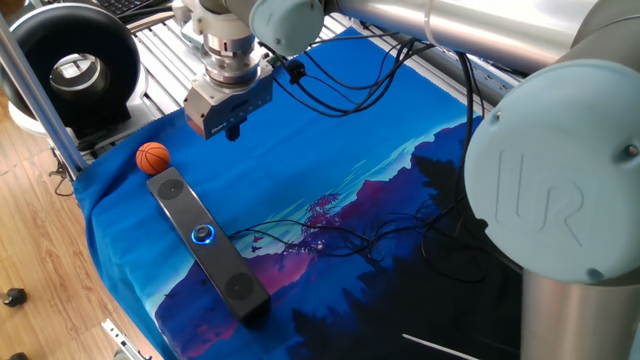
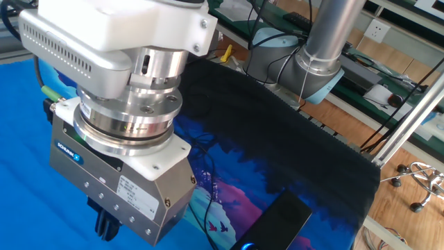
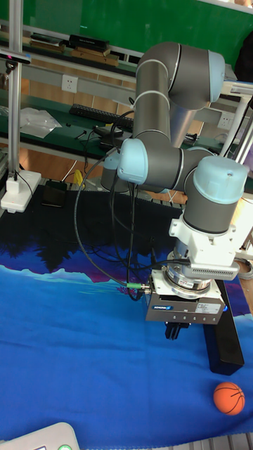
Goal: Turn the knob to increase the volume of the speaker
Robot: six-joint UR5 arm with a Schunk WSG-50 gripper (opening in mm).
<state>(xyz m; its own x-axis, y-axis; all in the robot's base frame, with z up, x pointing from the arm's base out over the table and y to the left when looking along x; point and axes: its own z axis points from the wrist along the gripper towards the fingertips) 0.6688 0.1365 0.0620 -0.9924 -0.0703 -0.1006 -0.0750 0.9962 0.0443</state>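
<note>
Our fingers [image 1: 235, 130] hang high, holding nothing; they are nearly closed. The knob [image 1: 204, 235] glows blue midway along the speaker [image 1: 207, 243], well away, so we must reach it.

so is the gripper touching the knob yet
Apart. One fixed view shows the gripper hanging over bare blue cloth, well away from the blue-lit knob midway along the speaker, with open cloth between them.
</note>
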